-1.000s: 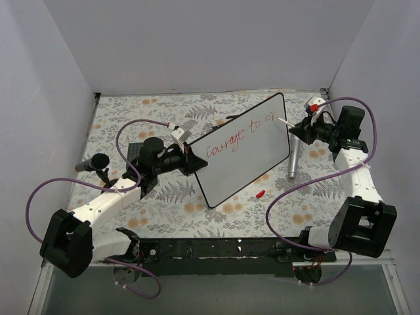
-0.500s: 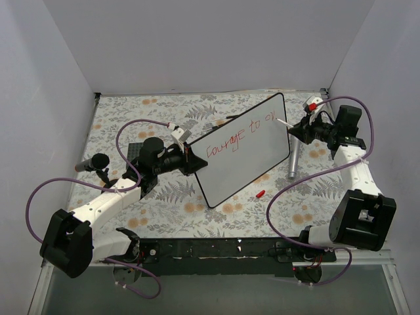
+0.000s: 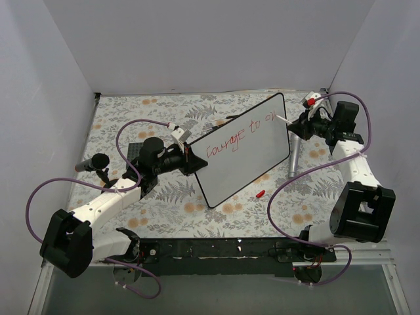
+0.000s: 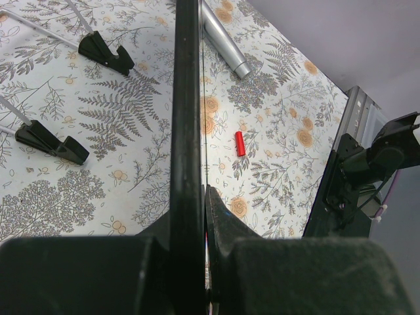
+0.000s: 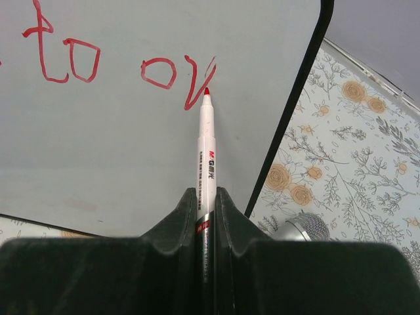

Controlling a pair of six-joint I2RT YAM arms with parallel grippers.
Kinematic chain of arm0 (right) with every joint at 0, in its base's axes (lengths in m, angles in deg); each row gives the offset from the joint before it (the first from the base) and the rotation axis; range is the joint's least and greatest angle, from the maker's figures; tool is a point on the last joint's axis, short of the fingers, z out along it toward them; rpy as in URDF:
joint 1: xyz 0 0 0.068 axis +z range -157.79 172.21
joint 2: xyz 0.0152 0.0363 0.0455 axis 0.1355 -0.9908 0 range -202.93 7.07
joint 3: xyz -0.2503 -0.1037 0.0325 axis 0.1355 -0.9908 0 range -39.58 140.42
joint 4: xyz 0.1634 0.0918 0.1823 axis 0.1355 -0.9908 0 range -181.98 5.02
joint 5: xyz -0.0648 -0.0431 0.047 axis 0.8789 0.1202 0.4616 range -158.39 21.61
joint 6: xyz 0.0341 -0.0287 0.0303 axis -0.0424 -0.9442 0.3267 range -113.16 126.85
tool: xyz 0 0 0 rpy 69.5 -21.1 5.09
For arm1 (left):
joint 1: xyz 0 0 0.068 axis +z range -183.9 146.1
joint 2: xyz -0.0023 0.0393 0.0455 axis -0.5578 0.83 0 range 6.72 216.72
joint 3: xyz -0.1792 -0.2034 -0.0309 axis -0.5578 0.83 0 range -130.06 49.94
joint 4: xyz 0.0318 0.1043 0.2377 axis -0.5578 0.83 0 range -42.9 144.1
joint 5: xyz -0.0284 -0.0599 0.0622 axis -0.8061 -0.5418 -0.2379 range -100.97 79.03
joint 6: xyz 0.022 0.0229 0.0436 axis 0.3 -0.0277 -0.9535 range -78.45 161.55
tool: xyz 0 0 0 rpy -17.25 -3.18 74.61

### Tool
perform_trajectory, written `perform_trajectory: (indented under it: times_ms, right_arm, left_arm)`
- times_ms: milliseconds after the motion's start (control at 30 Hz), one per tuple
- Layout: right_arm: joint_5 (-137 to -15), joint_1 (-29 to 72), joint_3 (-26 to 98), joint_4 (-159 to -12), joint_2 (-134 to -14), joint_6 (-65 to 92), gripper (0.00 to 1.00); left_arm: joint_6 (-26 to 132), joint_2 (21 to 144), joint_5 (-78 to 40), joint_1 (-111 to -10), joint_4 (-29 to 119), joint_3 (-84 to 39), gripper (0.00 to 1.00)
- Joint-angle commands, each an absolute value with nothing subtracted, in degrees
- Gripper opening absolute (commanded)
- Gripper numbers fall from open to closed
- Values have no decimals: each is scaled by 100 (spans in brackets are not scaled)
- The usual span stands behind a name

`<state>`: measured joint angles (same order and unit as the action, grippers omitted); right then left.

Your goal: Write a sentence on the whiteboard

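Right gripper (image 5: pixel 206 194), closed snugly on a red-tipped marker (image 5: pixel 206 141), points its tip at the last stroke of the sentence (image 5: pixel 157 72) on the whiteboard (image 5: pixel 131 157), whose edge the left gripper (image 4: pixel 195 203) clamps shut; pushing too hard could shift it and smear letters.

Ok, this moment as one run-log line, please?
left tool: shut on whiteboard edge | right tool: shut on red marker, tip at last stroke | sentence: "courage to ov" | red cap: on table
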<state>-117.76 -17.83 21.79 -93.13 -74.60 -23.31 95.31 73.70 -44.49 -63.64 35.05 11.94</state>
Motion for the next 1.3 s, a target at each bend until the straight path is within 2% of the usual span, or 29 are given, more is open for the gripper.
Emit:
perform_trajectory:
  times_ms: [0,567,1267]
  right_arm:
    - [-11770,-1711,2441,-9070,-7520,-2286,1]
    - [-11269,-1675,2599,-8832,-7651,-2040,1]
    - [-11647,-1579,2696,-9324,-7704,-2427,1]
  left_arm:
    - [9016,7378,-4630,-6414,3647,1144,0]
    - [9016,7370,-4630,-6405,3656,1153,0]
    - [9007,7387,-4622,-6405,3656,1144,0]
